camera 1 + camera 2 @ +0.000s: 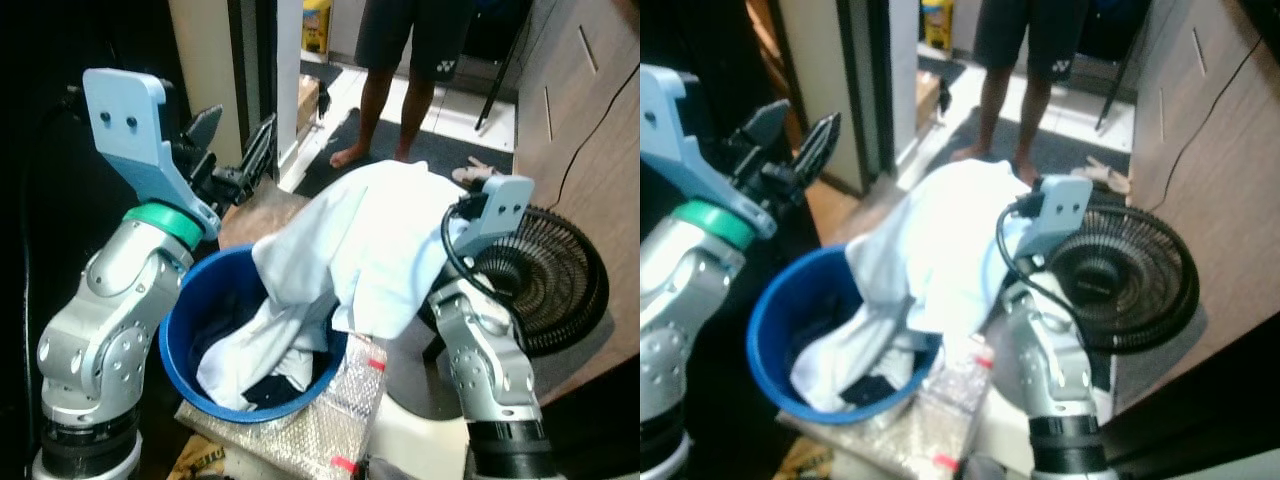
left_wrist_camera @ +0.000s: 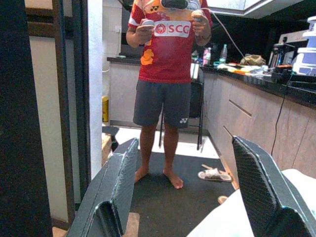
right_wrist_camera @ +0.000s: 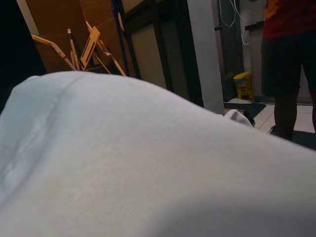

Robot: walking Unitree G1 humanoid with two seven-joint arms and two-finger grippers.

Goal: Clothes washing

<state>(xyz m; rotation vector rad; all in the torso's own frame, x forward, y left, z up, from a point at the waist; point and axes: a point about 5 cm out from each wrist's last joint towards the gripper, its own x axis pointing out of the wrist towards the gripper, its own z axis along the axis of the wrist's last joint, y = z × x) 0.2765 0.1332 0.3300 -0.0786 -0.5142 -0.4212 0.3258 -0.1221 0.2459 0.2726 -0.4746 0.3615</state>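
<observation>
Left hand (image 1: 232, 140) is raised above the far-left rim of the blue basin, its two black fingers (image 2: 116, 182) spread wide with nothing between them, pointing out toward the doorway. Right hand is buried under the white garment (image 1: 375, 245), so whether its fingers are spread or closed on the cloth I cannot tell; its wrist view looks straight onto pale fabric (image 3: 148, 163) lying over the lens. Closest to the robot, a crinkled silver-wrapped bundle (image 1: 320, 415) with red tape tabs lies under and just beside the blue basin (image 1: 185, 330). The basin holds a heap of laundry: white cloth (image 1: 240, 355) spilling down into it and something dark (image 1: 275, 385) at the bottom. The white garment is lifted high, draped over the right arm's end, with its lower folds trailing down over the basin's far-right rim and into the tub. To the robot's right, a black round fan (image 1: 550, 275) stands on the floor just behind the right forearm (image 1: 490, 350). Beyond it runs a wooden cabinet front (image 1: 575, 90) with a black cable hanging down it. Farther off, a dark mat (image 1: 420, 150) lies on the floor, and a person (image 2: 165, 59) in a red shirt and dark shorts stands barefoot on it, holding controllers in both hands. A sandal (image 2: 215, 174) lies on the mat near the person's feet
</observation>
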